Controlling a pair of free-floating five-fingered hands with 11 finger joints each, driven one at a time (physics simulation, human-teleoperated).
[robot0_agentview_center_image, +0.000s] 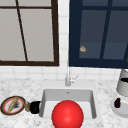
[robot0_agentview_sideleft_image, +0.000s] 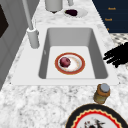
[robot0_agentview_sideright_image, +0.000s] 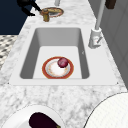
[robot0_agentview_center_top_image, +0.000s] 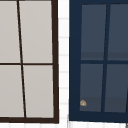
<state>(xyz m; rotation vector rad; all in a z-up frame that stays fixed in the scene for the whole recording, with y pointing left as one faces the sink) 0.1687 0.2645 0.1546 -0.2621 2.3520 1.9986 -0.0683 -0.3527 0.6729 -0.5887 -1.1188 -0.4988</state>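
Left hand (robot0_agentview_center_image: 35, 107), fingers straight and spread, level beside upright jar (robot0_agentview_center_image: 27, 106), fingertips toward it

An eggplant (robot0_agentview_sideright_image: 41, 120) lies on a white plate (robot0_agentview_sideright_image: 17, 120); a faucet (robot0_agentview_center_image: 68, 77) stands behind the sink (robot0_agentview_center_image: 93, 105).

We look at the sink (robot0_agentview_center_image: 67, 100) from the front. Two side cameras look down along it from its left and right, close up, and both see the plate (robot0_agentview_sideleft_image: 70, 63) inside. Our upper camera faces the window (robot0_agentview_center_top_image: 27, 60) and cabinet (robot0_agentview_center_top_image: 100, 60) above.
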